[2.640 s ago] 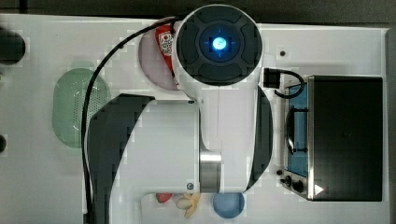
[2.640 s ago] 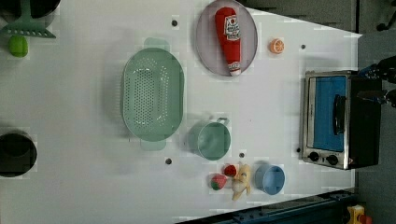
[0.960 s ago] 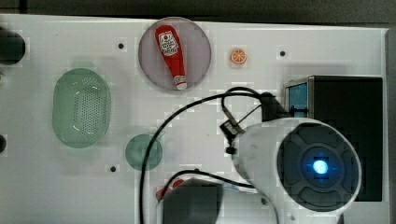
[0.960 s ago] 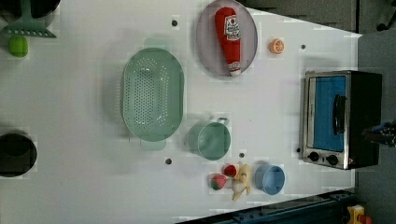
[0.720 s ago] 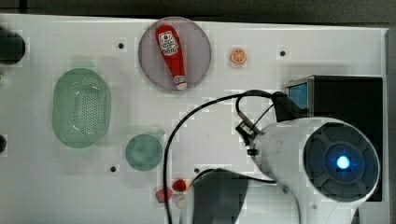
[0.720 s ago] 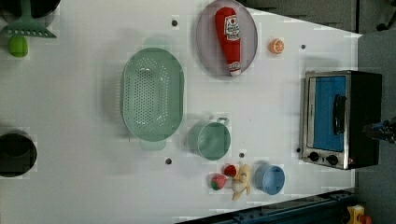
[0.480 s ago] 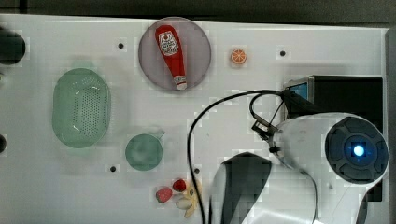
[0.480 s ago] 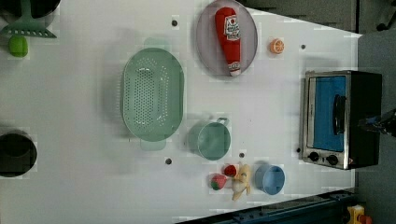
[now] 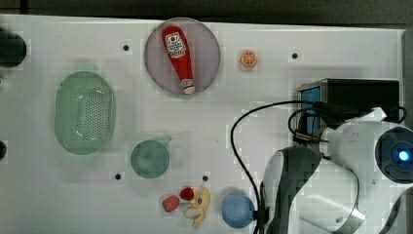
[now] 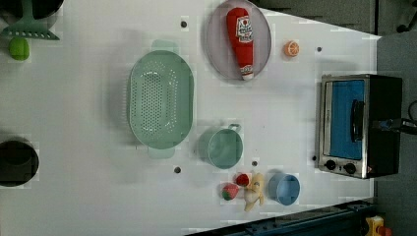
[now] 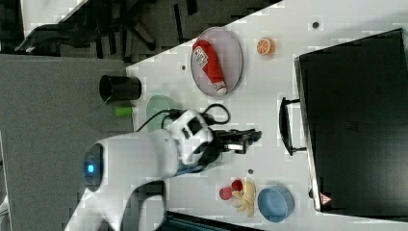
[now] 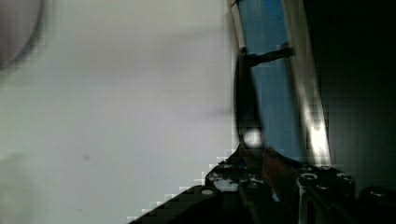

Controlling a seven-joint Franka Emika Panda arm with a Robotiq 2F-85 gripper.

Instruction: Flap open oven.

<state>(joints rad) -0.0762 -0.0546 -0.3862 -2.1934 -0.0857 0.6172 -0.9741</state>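
The oven [image 10: 361,125] stands at the tabletop [image 10: 98,196] edge, door shut, its blue glass and bar handle [image 10: 357,120] facing the open tabletop so the door can drop outward. The end effector [image 11: 245,139] is level with the oven front, at the handle. In the right view its fingers stand narrowly apart; whether they touch the handle is unclear.

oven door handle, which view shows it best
The left view: the oven faces the camera with its door shut, so the whole bar handle lies across the blue glass. The right view shows the handle side-on. The top view has the arm covering most of the door. The wrist view shows it blurred.
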